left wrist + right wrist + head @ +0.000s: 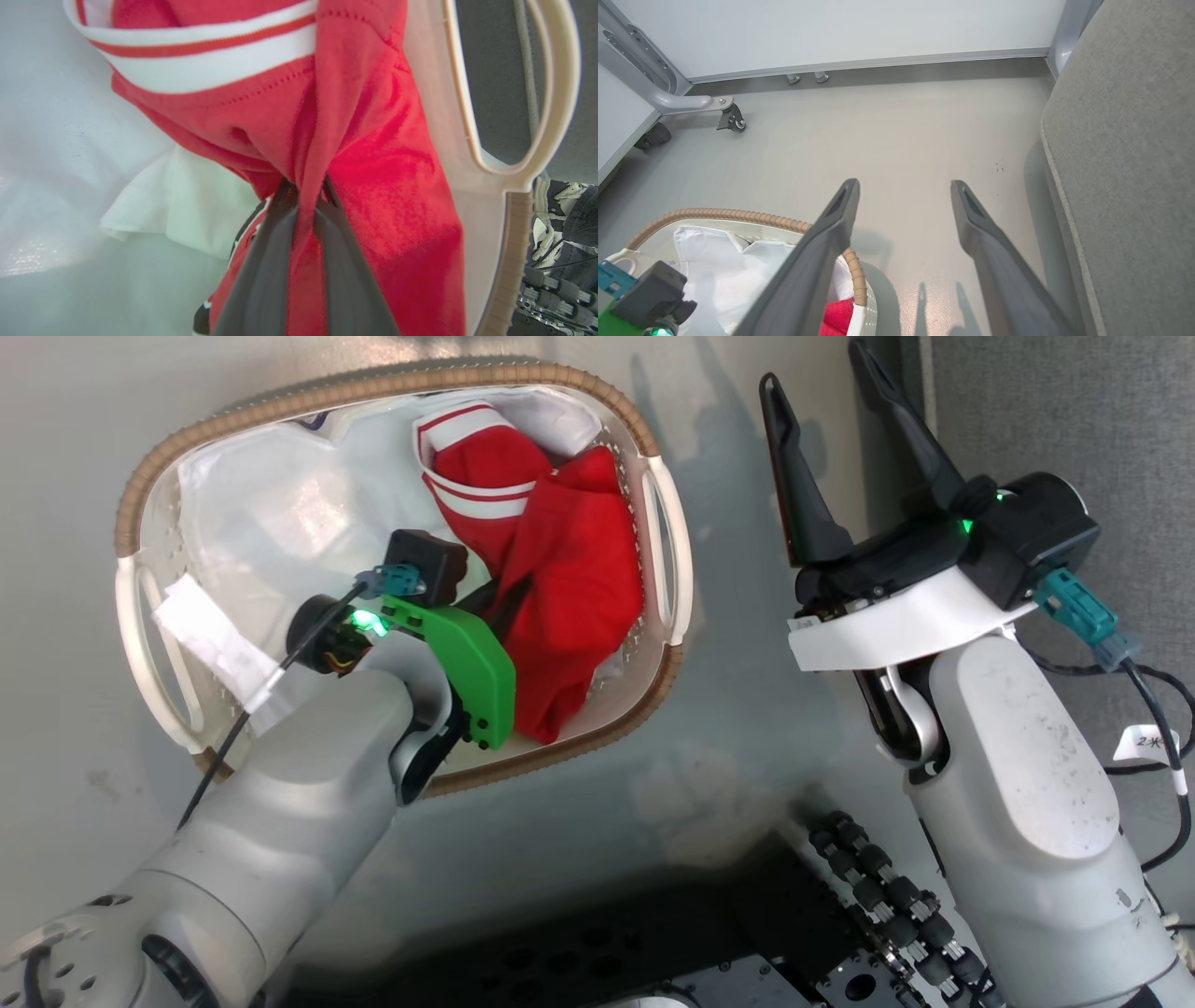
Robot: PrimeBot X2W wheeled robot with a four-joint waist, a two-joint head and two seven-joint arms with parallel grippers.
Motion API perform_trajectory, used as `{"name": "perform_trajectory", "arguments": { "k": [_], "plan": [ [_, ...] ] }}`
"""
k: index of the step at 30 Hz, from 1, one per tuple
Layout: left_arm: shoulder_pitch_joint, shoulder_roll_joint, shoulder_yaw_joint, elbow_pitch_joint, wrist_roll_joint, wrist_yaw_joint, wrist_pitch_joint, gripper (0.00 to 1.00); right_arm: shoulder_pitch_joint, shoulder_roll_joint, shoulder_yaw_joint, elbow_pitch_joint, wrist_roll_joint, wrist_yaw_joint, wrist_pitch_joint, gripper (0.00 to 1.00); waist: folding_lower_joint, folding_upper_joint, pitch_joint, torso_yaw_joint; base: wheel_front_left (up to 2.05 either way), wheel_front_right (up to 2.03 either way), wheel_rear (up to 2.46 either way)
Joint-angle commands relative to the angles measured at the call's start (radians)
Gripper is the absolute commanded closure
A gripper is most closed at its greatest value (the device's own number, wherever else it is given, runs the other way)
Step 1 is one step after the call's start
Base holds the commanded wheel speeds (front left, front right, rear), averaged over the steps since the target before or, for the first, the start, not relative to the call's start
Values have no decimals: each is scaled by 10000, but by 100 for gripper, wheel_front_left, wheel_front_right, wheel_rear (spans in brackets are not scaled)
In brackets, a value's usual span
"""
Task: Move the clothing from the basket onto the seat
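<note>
- The left gripper is clamping down on the clothing, its two fingers closed tight on a fold of red fabric in the left wrist view.
- The clothing is lying inside the basket, bunched toward the basket's 3 o'clock side in the head view, with a white-striped cuff up at 12 o'clock.
- The liner is showing white across the basket's 9 o'clock half.
- The basket is sitting on the floor, at about 10 o'clock in the head view.
- The right gripper is hanging over the floor at 1 o'clock in the head view, its fingers spread wide and gripping nothing.
- The seat is running down the 3 o'clock edge of the right wrist view, well apart from the basket, with bare floor lying between them.
</note>
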Motion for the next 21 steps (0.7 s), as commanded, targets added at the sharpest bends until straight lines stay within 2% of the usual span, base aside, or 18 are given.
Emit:
{"name": "perform_trajectory", "arguments": {
  "k": [1, 7, 13, 21],
  "plan": [
    [-131, 146, -28, 80, -87, -27, -172, 100, -113, -37, 3, 62, 85, -14, -1, 0, -1, 0, -166, -34, 0, 0, 0],
    [410, 74, -57, 349, -136, -27, -785, 100, 142, -36, -10, 309, 0, -14, -1, 0, -1, 0, -1084, 81, 0, 0, 0],
    [830, 70, -17, 447, 298, -27, -988, 100, 494, -37, -24, 719, -132, -14, -1, 0, -1, 0, -2142, 343, 0, 0, 0],
    [1930, 282, 1700, -333, 1510, -27, -971, 100, 1299, -40, -9, 1247, -243, -14, -1, 0, -1, 0, -3738, 695, 0, 0, 0]
  ]
}}
